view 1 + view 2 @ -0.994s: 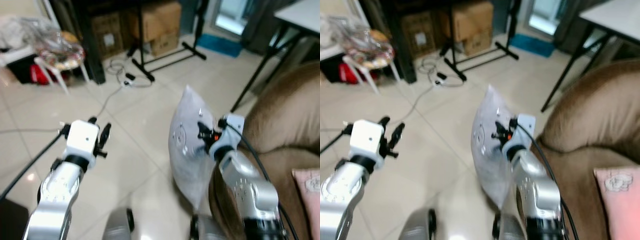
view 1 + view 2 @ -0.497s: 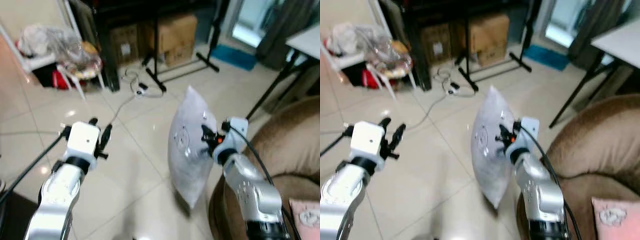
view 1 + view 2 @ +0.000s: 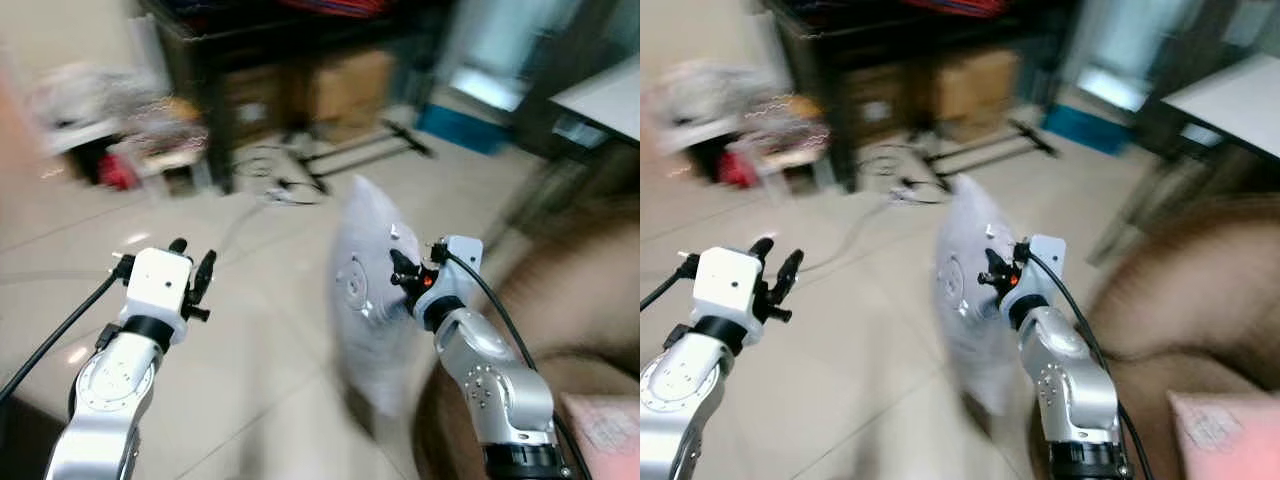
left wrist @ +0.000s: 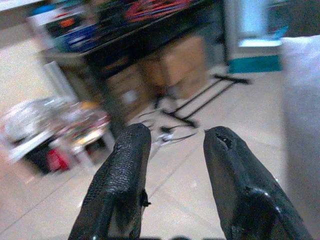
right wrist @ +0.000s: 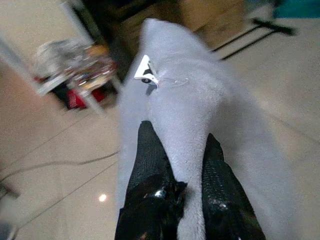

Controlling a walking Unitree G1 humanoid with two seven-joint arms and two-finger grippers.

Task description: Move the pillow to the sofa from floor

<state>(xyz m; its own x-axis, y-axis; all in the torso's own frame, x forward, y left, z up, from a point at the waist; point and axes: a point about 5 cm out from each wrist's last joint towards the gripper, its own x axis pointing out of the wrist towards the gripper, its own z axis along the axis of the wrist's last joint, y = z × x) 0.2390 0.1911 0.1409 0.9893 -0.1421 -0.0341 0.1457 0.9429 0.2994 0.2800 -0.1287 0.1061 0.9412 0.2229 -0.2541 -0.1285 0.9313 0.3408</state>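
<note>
1. The pillow [image 3: 368, 300], pale grey and soft, hangs upright off the floor, pinched along one edge by the right gripper [image 5: 177, 165], whose two black fingers press together on a fold of its fabric.
2. A small white clip or tag [image 5: 145, 70] sits on the pillow's edge, beyond the fingertips.
3. Judging by the way it sags below the grip, the pillow is light and limp; it should swing as the robot moves and could slide out of a thin fabric pinch. A deeper hold, taking in some of the filling near a corner, looks safer than the seam alone.
4. The brown sofa [image 3: 1180, 290] lies just to the outer side of the right gripper, with a pink cushion [image 3: 1225, 425] on its seat; the pillow is not yet over it.
5. The left gripper [image 4: 175, 175] hovers well apart from the pillow, fingers spread and holding nothing.
6. Beyond both grippers, blurred, stand cardboard boxes [image 3: 345, 85], a black stand [image 3: 370, 150] and cables [image 3: 270, 185] on the tiled floor [image 3: 250, 380].
</note>
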